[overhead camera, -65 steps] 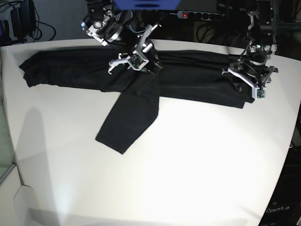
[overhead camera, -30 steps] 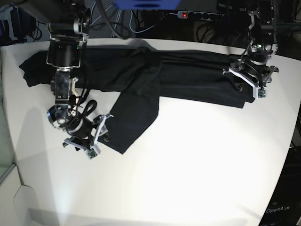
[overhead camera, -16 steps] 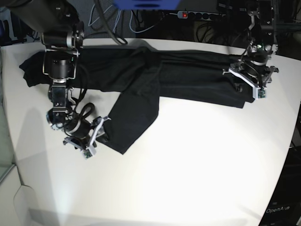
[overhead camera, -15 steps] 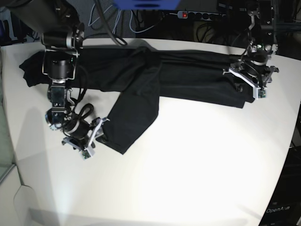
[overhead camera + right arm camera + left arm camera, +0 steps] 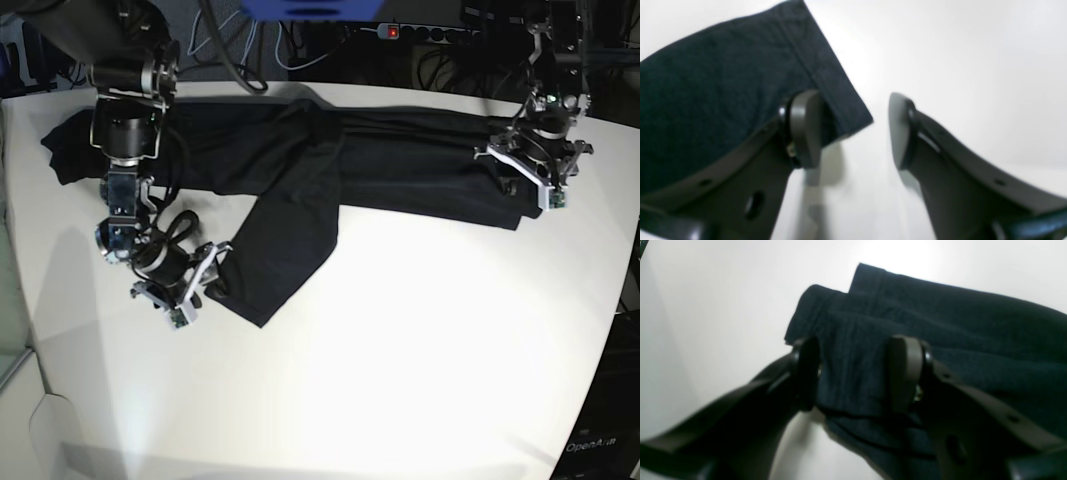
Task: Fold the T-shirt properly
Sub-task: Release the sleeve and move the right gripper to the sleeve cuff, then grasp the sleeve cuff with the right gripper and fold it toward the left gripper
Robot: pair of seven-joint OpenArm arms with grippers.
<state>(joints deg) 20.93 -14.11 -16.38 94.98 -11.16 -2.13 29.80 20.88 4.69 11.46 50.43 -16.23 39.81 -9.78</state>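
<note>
The black T-shirt (image 5: pixel 400 170) lies stretched across the far half of the white table (image 5: pixel 400 360). One long sleeve (image 5: pixel 285 250) is bent toward the front left. My right gripper (image 5: pixel 198 290) sits low at that sleeve's cuff. In the right wrist view it (image 5: pixel 853 130) is open, with the hemmed cuff corner (image 5: pixel 840 106) reaching into the gap beside one finger (image 5: pixel 805 128). My left gripper (image 5: pixel 530 188) hangs over the shirt's right end. In the left wrist view it (image 5: pixel 855 373) is open, astride the layered fabric edge (image 5: pixel 853 340).
A power strip (image 5: pixel 392 32) with a red light and loose cables lie behind the table's back edge. A glass panel (image 5: pixel 8 330) stands off the left side. The right arm's links (image 5: pixel 125 130) reach over the shirt's left part.
The right arm swung from the shirt's middle down to the sleeve cuff at front left, then edged slightly left. The left arm has stayed over the right end.
</note>
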